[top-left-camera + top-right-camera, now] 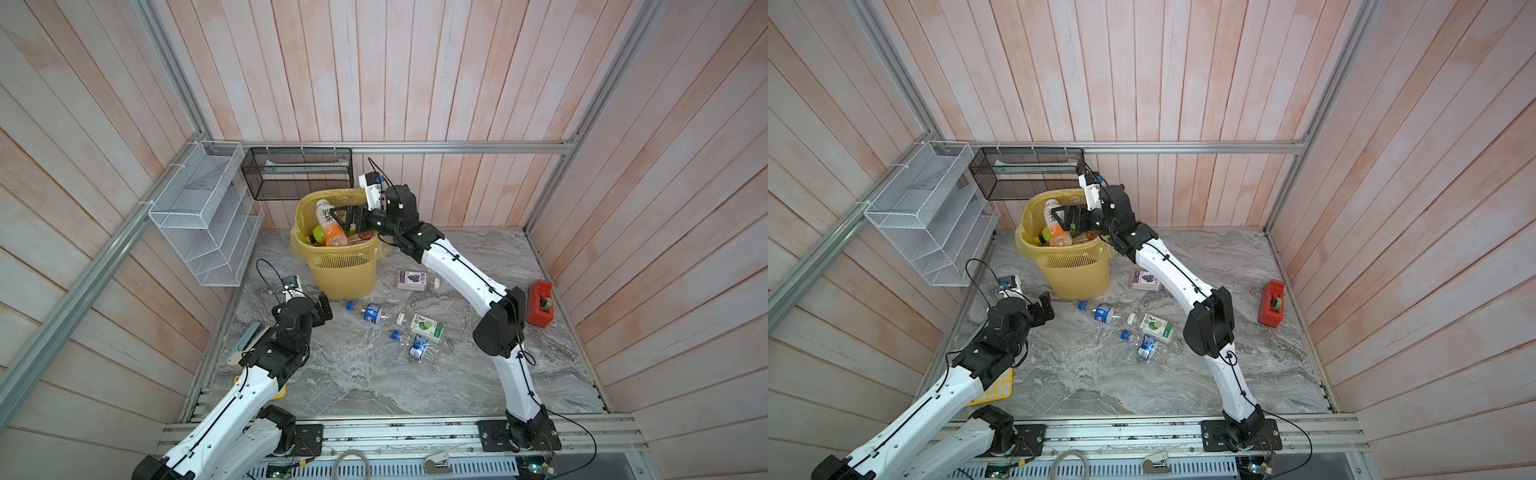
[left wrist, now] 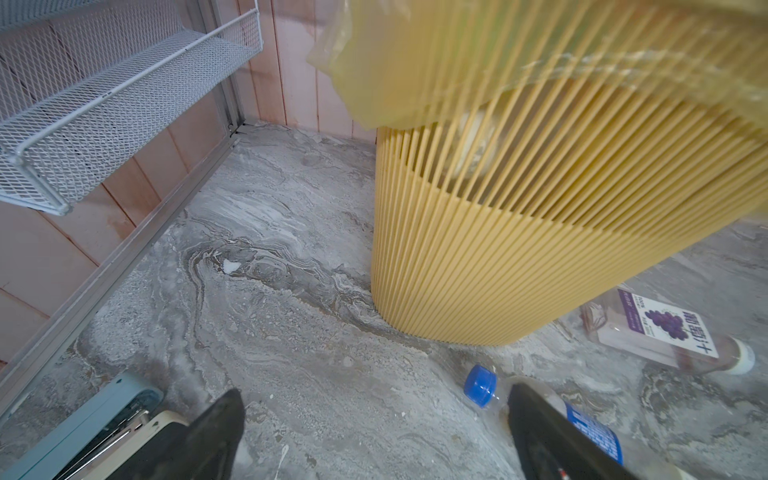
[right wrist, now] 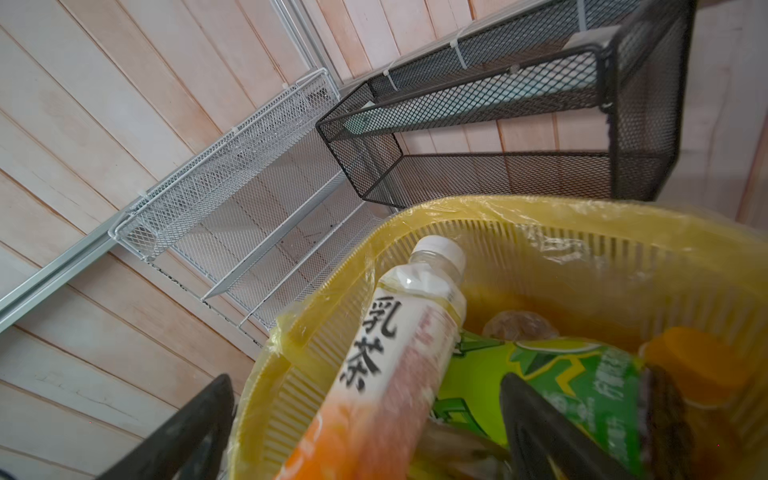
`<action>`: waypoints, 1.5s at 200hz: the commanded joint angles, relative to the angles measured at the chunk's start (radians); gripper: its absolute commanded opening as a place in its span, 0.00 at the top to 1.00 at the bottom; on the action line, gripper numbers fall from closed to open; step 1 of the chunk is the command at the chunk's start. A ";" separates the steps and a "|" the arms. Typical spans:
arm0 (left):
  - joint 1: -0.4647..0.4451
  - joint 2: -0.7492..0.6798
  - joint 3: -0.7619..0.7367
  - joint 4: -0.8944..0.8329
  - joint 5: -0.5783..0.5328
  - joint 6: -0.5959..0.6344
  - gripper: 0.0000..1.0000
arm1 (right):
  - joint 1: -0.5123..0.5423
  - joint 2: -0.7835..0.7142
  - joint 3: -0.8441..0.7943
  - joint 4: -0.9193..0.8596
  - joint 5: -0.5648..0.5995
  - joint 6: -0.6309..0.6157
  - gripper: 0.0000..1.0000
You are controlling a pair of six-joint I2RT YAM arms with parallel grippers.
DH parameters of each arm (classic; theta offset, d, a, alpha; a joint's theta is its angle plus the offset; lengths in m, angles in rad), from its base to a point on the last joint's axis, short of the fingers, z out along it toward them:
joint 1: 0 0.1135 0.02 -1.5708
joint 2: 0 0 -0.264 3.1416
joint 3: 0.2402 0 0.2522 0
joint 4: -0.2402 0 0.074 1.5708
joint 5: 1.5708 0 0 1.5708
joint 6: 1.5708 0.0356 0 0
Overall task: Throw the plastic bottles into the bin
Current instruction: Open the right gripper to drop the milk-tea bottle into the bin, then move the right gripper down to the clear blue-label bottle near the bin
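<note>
Bin (image 1: 345, 272) stands on the marble floor (image 1: 374, 382) near the back wall. Yellow bag is folded over its rim and it's piled nearly to the top. Right gripper (image 1: 338, 217) hangs over the bin mouth, coming in from the right, fingers spread wide. In the right wrist view the orange-and-white bottle (image 3: 395, 353) lies between those fingers, touching neither as far as I can see. Its white cap points at the far rim and its body leans on the pile. Next to it is a green bottle (image 3: 561, 382), then an orange-capped bottle (image 3: 698, 365). There's more underneath, can't make it out.

White wire rack (image 1: 203, 220) hangs on the left wall. Black mesh basket (image 1: 297, 174) hangs on the back wall just above the bin. Something pale and long lies in the basket, can't tell what.

Left gripper (image 1: 325, 308) is well above the floor just beside the bin's base, fingers spread, nothing between them.

Four bottles lie on the floor in front and to the right of the bin:
- grape-label bottle (image 1: 413, 279), just right of the bin's base
- lime-label bottle (image 1: 427, 327), white cap, further forward
- first crushed bottle (image 1: 372, 312), clear with a blue label, just right of the left gripper; its blue cap (image 2: 480, 384) sits just beside one finger in the left wrist view
- second crushed bottle (image 1: 417, 345), same kind, right against the lime-label bottle, can't tell if touching

Red tape dispenser (image 1: 540, 303) sits well apart by the right wall.
</note>
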 commanded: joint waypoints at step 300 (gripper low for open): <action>0.024 -0.015 -0.005 -0.121 0.068 -0.226 0.00 | 0.132 -0.268 -0.895 -0.189 0.294 -0.489 0.05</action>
